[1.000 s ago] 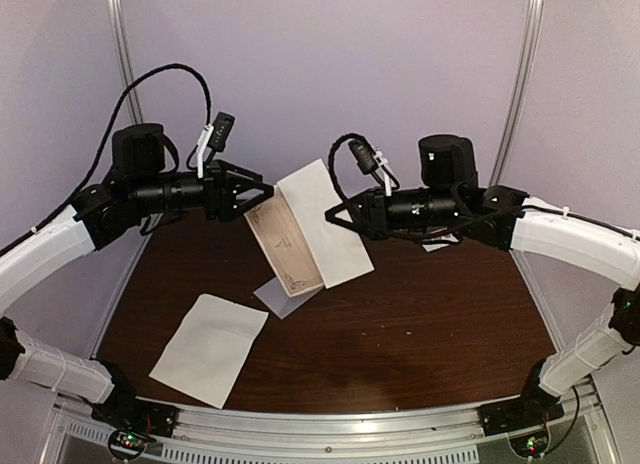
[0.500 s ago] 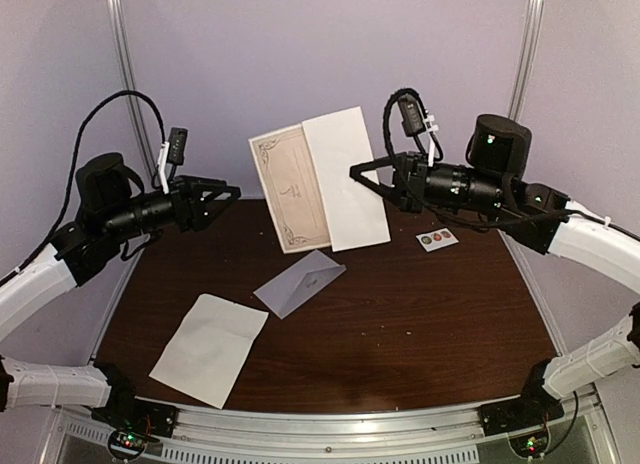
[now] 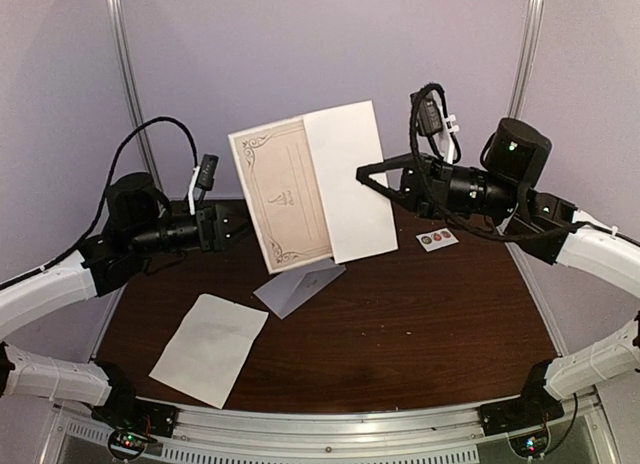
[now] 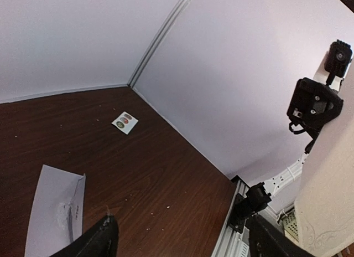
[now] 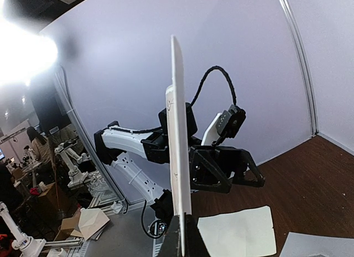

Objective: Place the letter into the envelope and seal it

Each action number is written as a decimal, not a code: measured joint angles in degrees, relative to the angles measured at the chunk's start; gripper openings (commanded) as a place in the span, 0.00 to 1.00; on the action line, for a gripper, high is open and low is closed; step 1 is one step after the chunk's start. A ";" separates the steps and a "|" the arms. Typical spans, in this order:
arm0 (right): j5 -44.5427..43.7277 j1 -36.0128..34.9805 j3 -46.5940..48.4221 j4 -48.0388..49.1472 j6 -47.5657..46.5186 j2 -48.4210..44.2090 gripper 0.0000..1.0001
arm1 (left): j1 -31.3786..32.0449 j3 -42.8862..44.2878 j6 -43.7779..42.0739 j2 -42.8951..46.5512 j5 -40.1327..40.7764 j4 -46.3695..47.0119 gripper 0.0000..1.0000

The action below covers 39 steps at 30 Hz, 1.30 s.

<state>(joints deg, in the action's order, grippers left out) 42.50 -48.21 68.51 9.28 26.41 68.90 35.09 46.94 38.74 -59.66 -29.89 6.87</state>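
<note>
One envelope (image 3: 298,287) on dark table (image 3: 430,324), lilac walls (image 3: 300,54); right claw (image 3: 362,172) pinches letter (image 3: 290,199).

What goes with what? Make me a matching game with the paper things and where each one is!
Things:
1. letter
2. envelope
3. white sheet
4. sticker card

Places:
A. flat at the near left of the table
B. up in the air, pinched by the right gripper
C. flat near the middle of the table
D. flat at the far right of the table

Pairs: 1-B, 2-C, 3-A, 4-D
</note>
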 measured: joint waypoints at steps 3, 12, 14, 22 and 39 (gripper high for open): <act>0.83 -0.31 -0.55 0.48 0.48 0.26 0.00 | 3.45 0.42 0.02 -1.70 -2.84 2.64 0.83; 1.22 -0.70 -1.49 1.29 1.44 3.48 0.00 | 8.87 2.64 0.02 -3.48 -8.87 10.36 0.83; 1.44 -0.79 -1.49 1.79 1.81 4.13 0.00 | 9.20 2.91 0.02 -3.67 -9.40 11.28 0.83; 2.25 -1.44 -1.49 2.62 2.34 5.27 0.00 | 10.60 4.50 0.02 -6.29 -10.21 13.60 0.82; 2.25 -2.21 -1.49 2.51 2.27 6.36 0.00 | 12.55 5.35 1.60 -10.47 -10.91 19.30 0.56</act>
<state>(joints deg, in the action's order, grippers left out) 44.75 -50.41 67.02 11.79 28.69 75.26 47.64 52.29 40.34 -70.13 -40.80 26.17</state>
